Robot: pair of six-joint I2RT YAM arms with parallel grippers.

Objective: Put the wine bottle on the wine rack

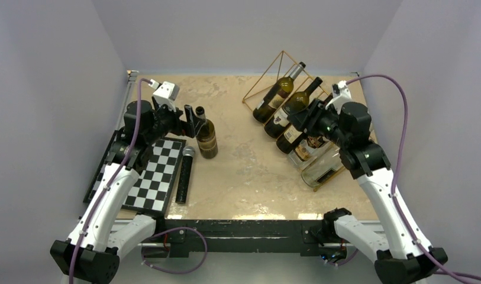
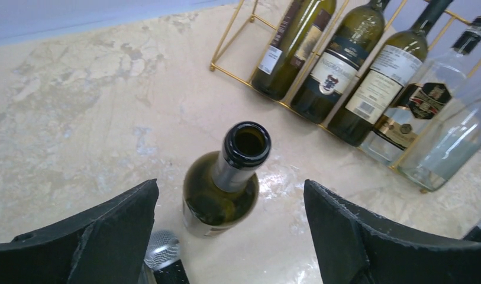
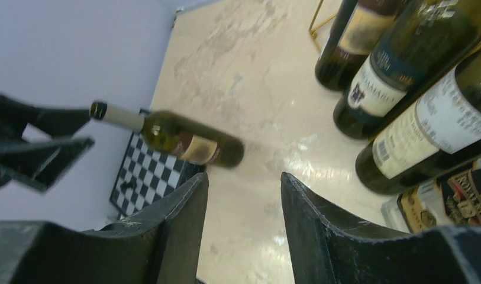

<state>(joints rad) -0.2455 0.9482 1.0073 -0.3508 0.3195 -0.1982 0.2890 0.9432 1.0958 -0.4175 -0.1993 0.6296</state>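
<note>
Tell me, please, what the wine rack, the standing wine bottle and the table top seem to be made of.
Wine rack: thin wire, likely metal, shiny gold finish. Standing wine bottle: glossy olive-green glass, translucent at the shoulder. Table: beige, veined like marble with soft glare; possibly stone or a printed laminate.

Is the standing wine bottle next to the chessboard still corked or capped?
No, the wine bottle stands upright with its mouth uncovered, showing a dark hollow neck in the left wrist view.

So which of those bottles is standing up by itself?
The dark green bottle beside the chessboard, its mouth open; the rest lie slanted in the gold rack.
</note>
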